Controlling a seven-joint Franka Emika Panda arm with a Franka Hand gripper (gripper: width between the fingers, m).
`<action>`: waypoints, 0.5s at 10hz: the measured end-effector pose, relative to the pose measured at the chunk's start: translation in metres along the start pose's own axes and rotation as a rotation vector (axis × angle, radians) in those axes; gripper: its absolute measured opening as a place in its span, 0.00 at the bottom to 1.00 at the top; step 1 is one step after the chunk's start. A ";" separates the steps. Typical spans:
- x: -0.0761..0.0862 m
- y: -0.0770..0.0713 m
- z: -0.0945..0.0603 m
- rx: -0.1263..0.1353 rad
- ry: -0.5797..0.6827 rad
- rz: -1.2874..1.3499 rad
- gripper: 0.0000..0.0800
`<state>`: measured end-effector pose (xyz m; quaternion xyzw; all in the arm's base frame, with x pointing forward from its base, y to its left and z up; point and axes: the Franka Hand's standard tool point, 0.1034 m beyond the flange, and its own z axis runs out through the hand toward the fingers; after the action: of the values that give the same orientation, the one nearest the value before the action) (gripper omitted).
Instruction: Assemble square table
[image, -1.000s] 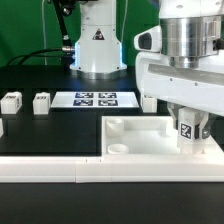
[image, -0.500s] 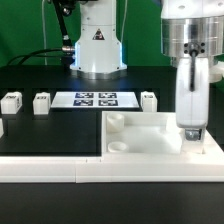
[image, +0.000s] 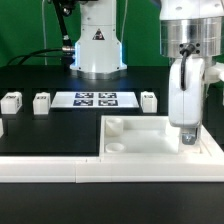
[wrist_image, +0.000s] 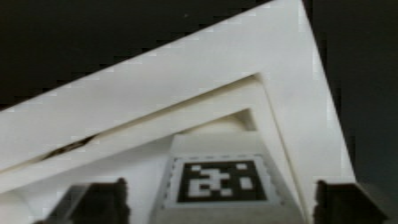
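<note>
The white square tabletop (image: 150, 135) lies tray side up at the exterior view's right, with round sockets at its corners. My gripper (image: 187, 128) hangs edge-on over its near right corner. In the wrist view a white leg block with a black-white tag (wrist_image: 219, 183) stands in the corner of the tabletop (wrist_image: 160, 100), between my fingers. My gripper (wrist_image: 217, 202) is open: both dark fingers (wrist_image: 98, 203) stand apart from the leg with a gap on each side. In the exterior view the leg is mostly hidden by the hand.
Four loose leg blocks sit on the black table: three at the left (image: 11, 101) (image: 41, 102), one behind the tabletop (image: 149, 100). The marker board (image: 95, 99) lies between them. A long white rail (image: 60, 170) runs along the front. The robot base (image: 98, 45) stands behind.
My hand has turned about its vertical axis from broadside to edge-on over the near right corner. The leg's tag, visible under the hand a second ago, is now hidden in the exterior view.
</note>
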<state>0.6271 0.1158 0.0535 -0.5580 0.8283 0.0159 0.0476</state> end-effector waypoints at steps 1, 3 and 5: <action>0.000 0.000 0.000 0.000 0.000 -0.001 0.78; -0.002 0.001 -0.001 0.000 -0.002 -0.006 0.81; -0.015 0.003 -0.026 0.017 -0.031 -0.083 0.81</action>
<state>0.6283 0.1290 0.0810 -0.5911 0.8038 0.0155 0.0655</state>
